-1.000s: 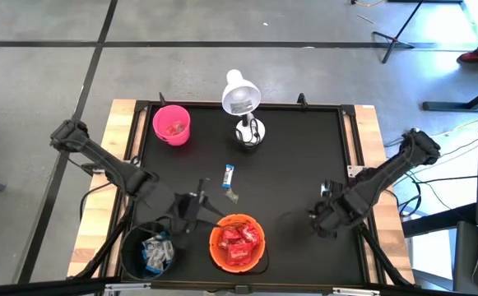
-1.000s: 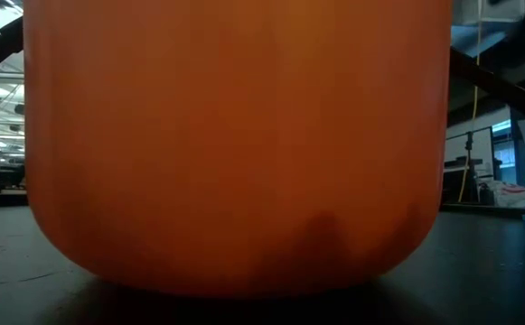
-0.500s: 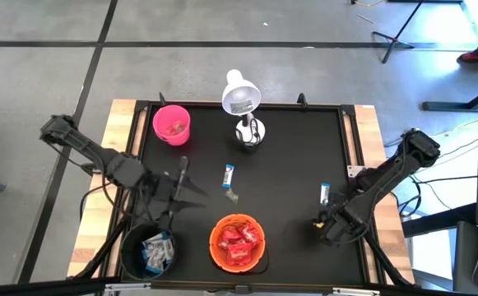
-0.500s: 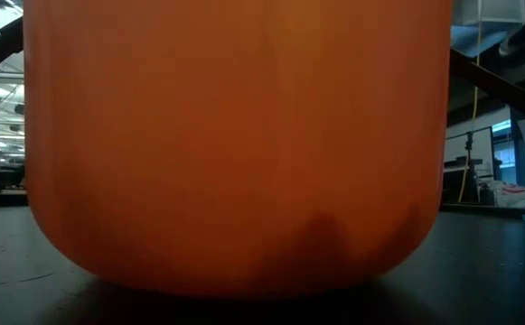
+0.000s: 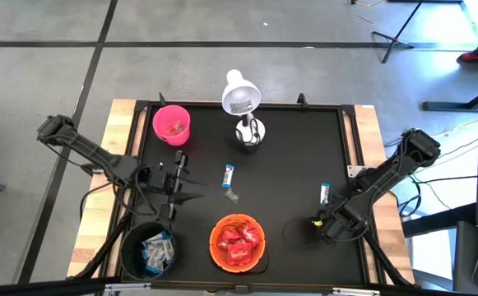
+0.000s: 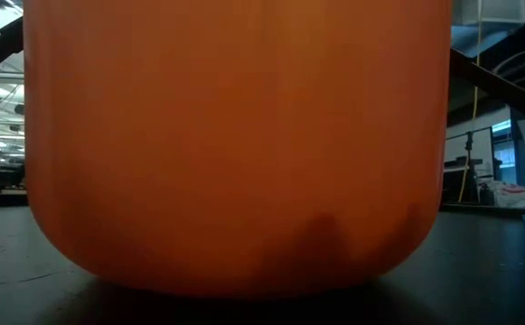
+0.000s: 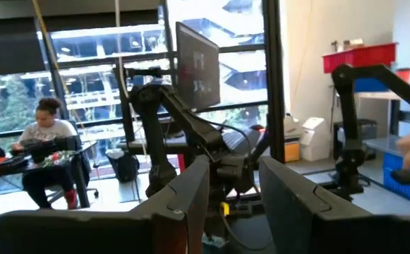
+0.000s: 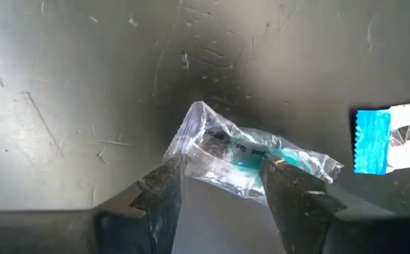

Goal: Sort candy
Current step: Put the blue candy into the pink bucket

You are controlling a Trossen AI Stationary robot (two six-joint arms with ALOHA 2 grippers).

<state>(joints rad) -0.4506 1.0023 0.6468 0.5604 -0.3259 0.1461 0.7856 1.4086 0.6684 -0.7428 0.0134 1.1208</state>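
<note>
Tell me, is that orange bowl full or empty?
Partly full. From above, the orange bowl holds a heap of red candy covering its bottom. How deep the heap goes, the pictures do not show.

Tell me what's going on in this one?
A two-arm robot is sorting candy. The right end effector is down at the table with a clear-wrapped teal candy between its fingers. The left end effector hovers near the black bowl of blue-and-white candies. Red candies fill the orange bowl; two pieces of other kinds lie mid-table.
</note>
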